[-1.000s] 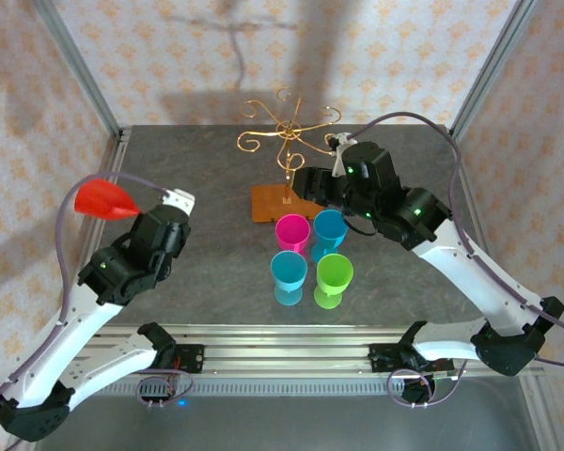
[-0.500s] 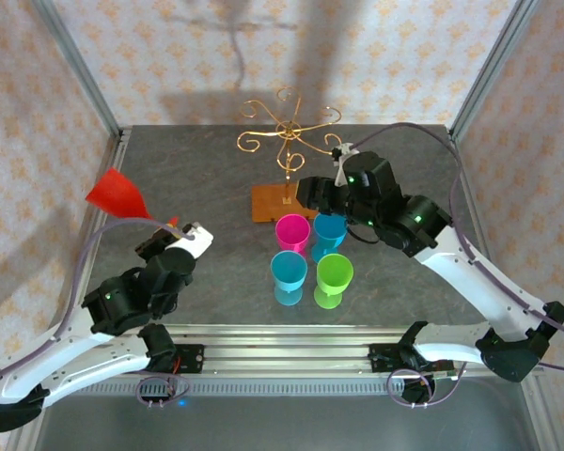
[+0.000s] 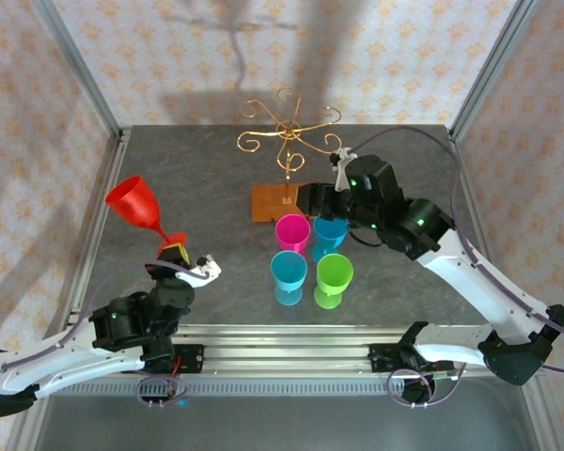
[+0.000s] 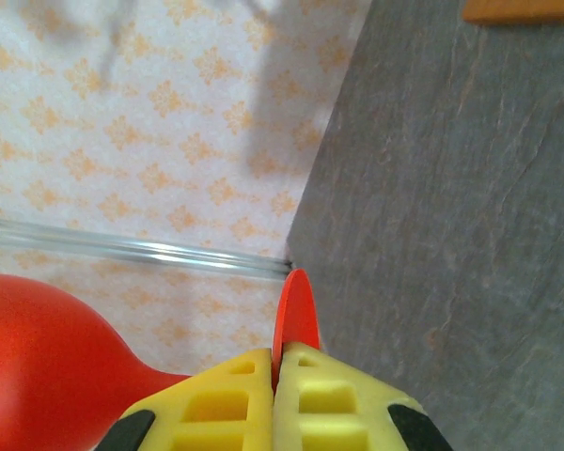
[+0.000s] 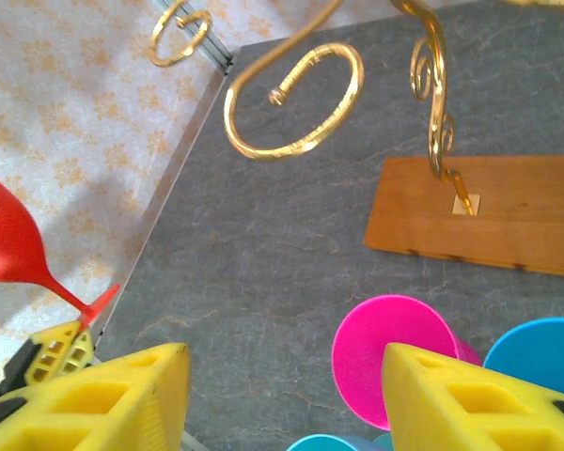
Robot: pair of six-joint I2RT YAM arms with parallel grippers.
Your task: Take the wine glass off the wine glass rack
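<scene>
Grey stone-look worktop (image 3: 216, 178) carries everything. The gold wire rack (image 3: 287, 132) stands at its far middle on a wooden base (image 3: 274, 201). Every curl is bare, so the glass is off it, and what remains, as I judge, is to set it down well.

The left gripper (image 4: 274, 376), near the worktop's near left corner, is clamped tight on the thin foot of the red wine glass (image 3: 136, 202). The glass leans out toward the left edge, bowl up, well apart from the rack. The right gripper (image 5: 282, 381) hovers half spread and empty above four small cups (image 3: 292, 230) at the middle, just on the near side of the wooden base.

To do it well, bring the stem upright, move inward from the left edge and lower until the foot lies flat. Only then let go: a pinch on the foot's rim lets a top-heavy glass swing.
</scene>
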